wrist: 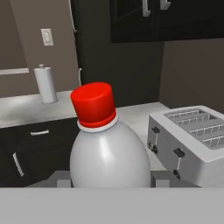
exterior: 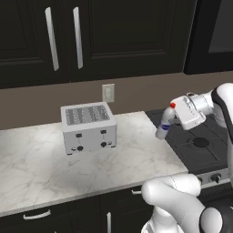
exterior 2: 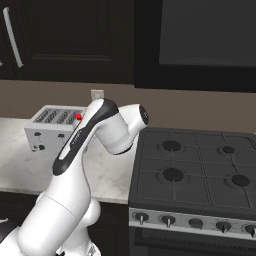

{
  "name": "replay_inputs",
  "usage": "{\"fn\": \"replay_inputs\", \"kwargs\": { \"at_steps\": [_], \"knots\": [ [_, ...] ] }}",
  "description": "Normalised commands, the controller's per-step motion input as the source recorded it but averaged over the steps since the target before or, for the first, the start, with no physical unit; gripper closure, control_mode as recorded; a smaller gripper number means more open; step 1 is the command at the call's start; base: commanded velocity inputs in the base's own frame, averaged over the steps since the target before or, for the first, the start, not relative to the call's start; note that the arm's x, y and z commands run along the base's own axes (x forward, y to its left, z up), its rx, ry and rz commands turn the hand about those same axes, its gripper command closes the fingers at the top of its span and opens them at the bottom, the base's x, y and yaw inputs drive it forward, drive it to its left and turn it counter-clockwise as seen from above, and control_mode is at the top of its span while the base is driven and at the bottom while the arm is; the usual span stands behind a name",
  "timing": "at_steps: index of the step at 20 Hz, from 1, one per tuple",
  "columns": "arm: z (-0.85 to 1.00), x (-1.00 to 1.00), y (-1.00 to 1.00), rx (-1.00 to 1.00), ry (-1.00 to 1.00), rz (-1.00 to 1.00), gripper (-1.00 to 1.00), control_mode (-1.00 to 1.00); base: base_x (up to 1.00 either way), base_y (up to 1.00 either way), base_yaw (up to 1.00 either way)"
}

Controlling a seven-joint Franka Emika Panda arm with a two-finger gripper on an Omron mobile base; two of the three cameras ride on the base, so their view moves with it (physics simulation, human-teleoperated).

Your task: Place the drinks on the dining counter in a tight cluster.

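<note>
End effector point(exterior: 164, 125) pinches small pale red-capped bottle point(exterior: 165, 122) above marble surface point(exterior: 36, 159); best carried upright, grip firm.

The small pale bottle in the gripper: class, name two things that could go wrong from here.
1. The small pale red-capped bottle hangs tilted in the gripper, above the worktop; a slip would drop it on the marble.
2. The toaster stands nearby on the worktop; a wide swing could strike it.
</note>
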Motion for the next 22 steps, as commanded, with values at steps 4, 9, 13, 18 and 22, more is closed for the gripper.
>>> {"fn": "replay_inputs", "kwargs": {
  "at_steps": [4,9,13,18,22],
  "knots": [
    [0.0,-0.13,0.0,0.0,0.0,0.0,1.0,1.0,-0.29,0.0,0.0],
    [0.0,0.0,0.0,0.0,0.0,0.0,1.0,1.0,-0.99,0.0,0.0],
    [0.0,0.0,0.0,0.0,0.0,0.0,1.0,1.0,-0.84,0.0,0.19],
    [0.0,0.0,0.0,0.0,0.0,0.0,1.0,1.0,-0.8,-0.01,0.54],
    [0.0,0.0,0.0,0.0,0.0,0.0,1.0,1.0,-0.71,0.0,0.85]
  ]
}}
